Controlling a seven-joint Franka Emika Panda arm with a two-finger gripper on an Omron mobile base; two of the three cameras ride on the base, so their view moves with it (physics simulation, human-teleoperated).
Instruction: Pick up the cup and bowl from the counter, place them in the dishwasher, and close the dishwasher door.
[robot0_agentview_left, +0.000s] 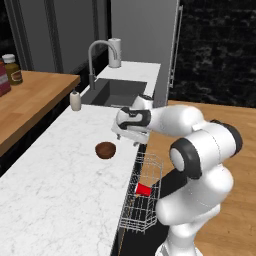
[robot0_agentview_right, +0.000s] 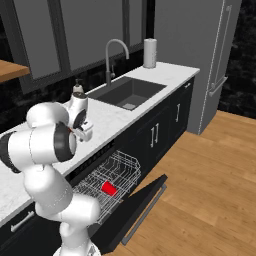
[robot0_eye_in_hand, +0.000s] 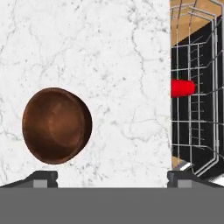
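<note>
On the white marble table (robot0_agentview_left: 60, 175), near its front edge, the brown bowl (robot0_agentview_left: 105, 150) is sitting upright and alone, not yet collected. I am holding my claw (robot0_agentview_left: 131, 136) above the table, just beside the bowl on the side toward the dishwasher, with the fingers spread wide apart and gripping nothing.

In the hand view the bowl (robot0_eye_in_hand: 56, 125) is lying off to one side, close to one fingertip (robot0_eye_in_hand: 43, 177) rather than midway between the two, so I am judging that the claw is needing a sideways shift over the bowl before any descent. The bowl is round, so no long axis is governing the approach; the rim is the likely place to take hold.

The red cup (robot0_agentview_right: 109, 188) is already lying on its side in the pulled-out wire rack (robot0_agentview_right: 117, 175) of the dishwasher. The dishwasher door (robot0_agentview_right: 135, 210) is hanging open below the rack. I am judging the task as partly done: cup stowed, bowl and door outstanding.
</note>
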